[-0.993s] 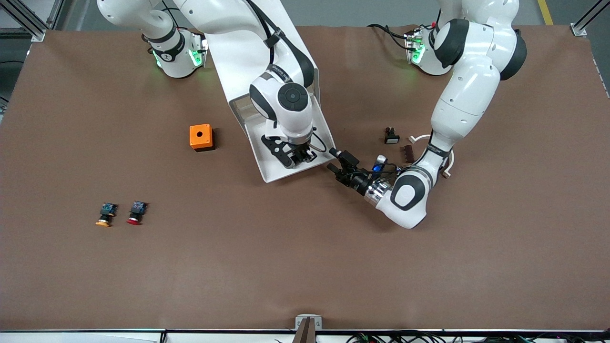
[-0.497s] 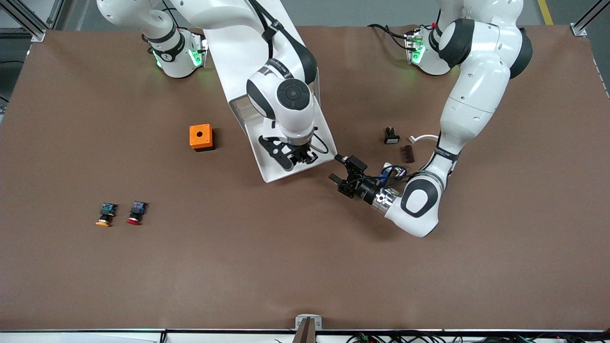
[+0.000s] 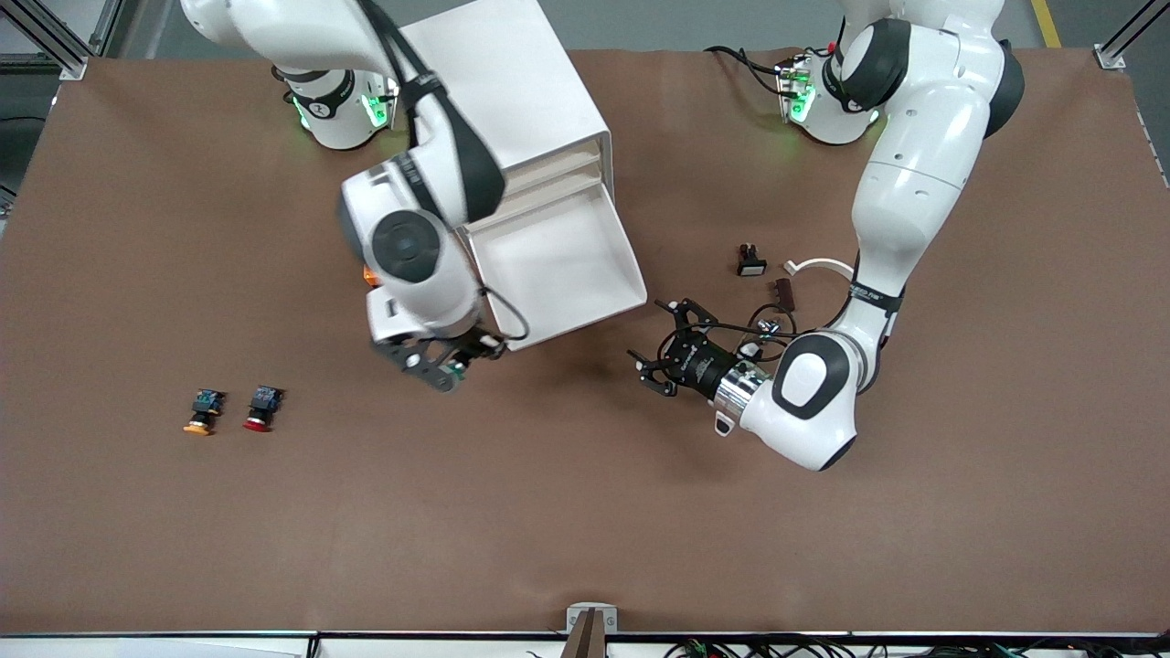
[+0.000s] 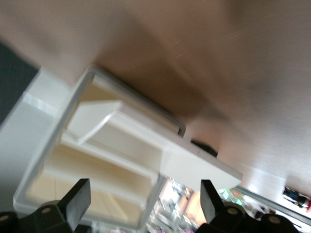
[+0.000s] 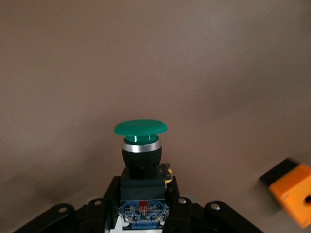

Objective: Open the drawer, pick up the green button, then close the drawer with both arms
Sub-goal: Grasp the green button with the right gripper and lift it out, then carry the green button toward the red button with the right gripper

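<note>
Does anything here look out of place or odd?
Only the drawer stands out: it hangs open and empty from the cabinet. The right pincer holds the green button; the left pincer is open.

This is a robot laboratory or test workshop: two white arms [image 3: 905, 183] are fixed on a wide table [image 3: 585, 512] with a brown cover, aluminium frame posts [image 3: 55, 37] stand at its corners, and loose cables [image 3: 759, 647] lie along its edge.
</note>
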Controlling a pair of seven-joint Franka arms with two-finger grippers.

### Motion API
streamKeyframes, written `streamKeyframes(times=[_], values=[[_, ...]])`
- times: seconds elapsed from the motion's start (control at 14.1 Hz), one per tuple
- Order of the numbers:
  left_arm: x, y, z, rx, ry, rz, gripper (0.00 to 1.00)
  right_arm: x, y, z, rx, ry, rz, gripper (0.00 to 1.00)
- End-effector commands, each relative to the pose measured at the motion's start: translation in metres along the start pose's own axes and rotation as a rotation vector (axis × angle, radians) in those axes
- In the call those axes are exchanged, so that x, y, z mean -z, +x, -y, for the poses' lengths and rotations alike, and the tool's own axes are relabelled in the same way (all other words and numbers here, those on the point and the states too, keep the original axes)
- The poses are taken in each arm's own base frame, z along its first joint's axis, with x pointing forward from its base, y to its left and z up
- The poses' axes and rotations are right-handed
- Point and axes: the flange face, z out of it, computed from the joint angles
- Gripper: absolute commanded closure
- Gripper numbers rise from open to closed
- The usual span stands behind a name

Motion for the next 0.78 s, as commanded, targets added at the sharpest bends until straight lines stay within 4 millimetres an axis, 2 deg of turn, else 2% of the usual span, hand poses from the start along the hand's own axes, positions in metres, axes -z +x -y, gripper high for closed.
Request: streamKeyframes(times=[0.0,0.07,0.28,0.5,0.64,0.71], values=[[0.014,-0.041,0.001,-0.169,-0.093,-0.273,0.01,-0.007,0.033,-0.054,0.116,-0.001,0.014,1.0],[0.013,-0.053,-0.002,-0.241,-0.12,-0.393,0.01,-0.012,0.056,-0.077,0.133,-0.004,0.022,1.0],[0.003,-0.082,-0.007,-0.403,-0.144,-0.66,0.01,-0.024,0.096,-0.123,0.235,0.002,0.032,1.0],[-0.023,-0.106,-0.013,-0.549,-0.108,-0.963,0.01,-0.058,0.109,-0.152,0.3,0.019,0.011,1.0],[-0.034,-0.11,-0.018,-0.613,-0.099,-1.075,0.01,-0.086,0.118,-0.175,0.338,0.039,-0.041,1.0],[-0.049,-0.114,-0.019,-0.64,-0.087,-1.096,0.01,-0.1,0.124,-0.188,0.351,0.042,-0.054,1.0]])
